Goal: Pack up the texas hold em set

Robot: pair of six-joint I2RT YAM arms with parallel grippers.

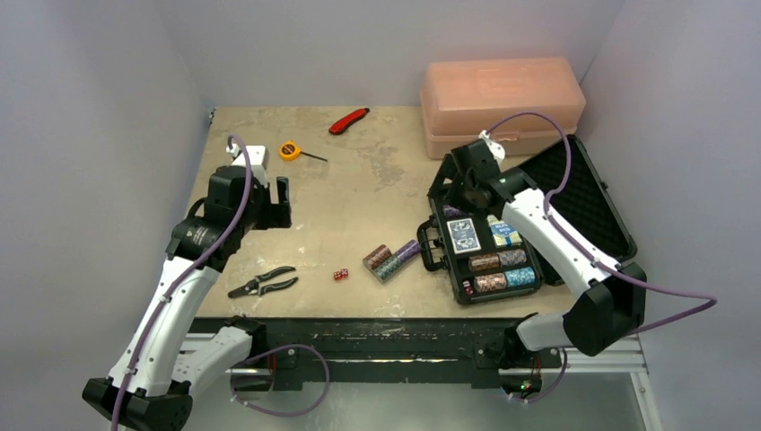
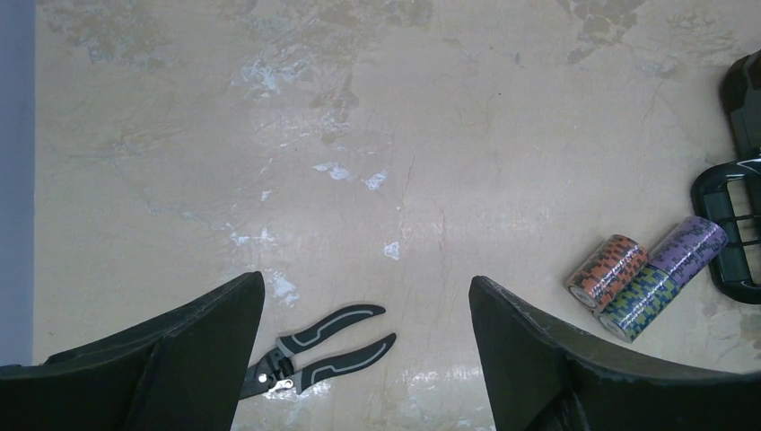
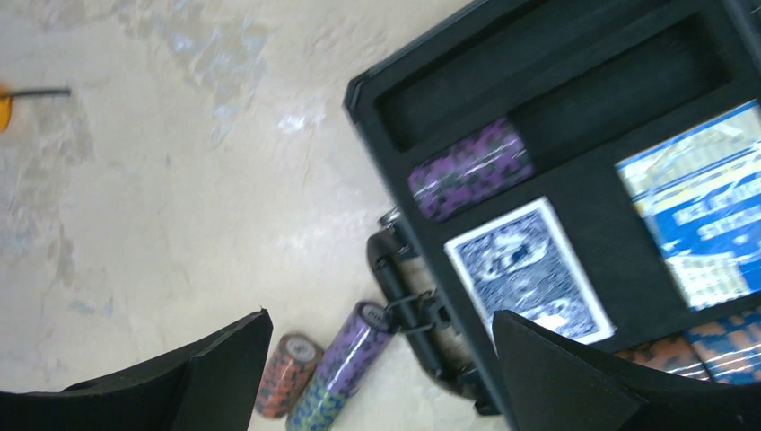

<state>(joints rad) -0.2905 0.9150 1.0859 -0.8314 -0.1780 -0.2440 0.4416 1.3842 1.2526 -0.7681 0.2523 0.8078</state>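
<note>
Black foam case lies open with slots free, so my right pincer hangs spread and empty over its edge. Loose chip rolls wait at its nine o'clock, dice beyond; my left pincer gapes empty too.

Top external view: fixed, high behind both arm bases, looking down and forward over the whole desk, far off. Left wrist view: close above the desk, facing down, pliers between its jaws and three chip rolls outside them on the case side. Right wrist view: close, angled down, the same rolls between its jaws, the open case running past one jaw; top view shares all.
</note>
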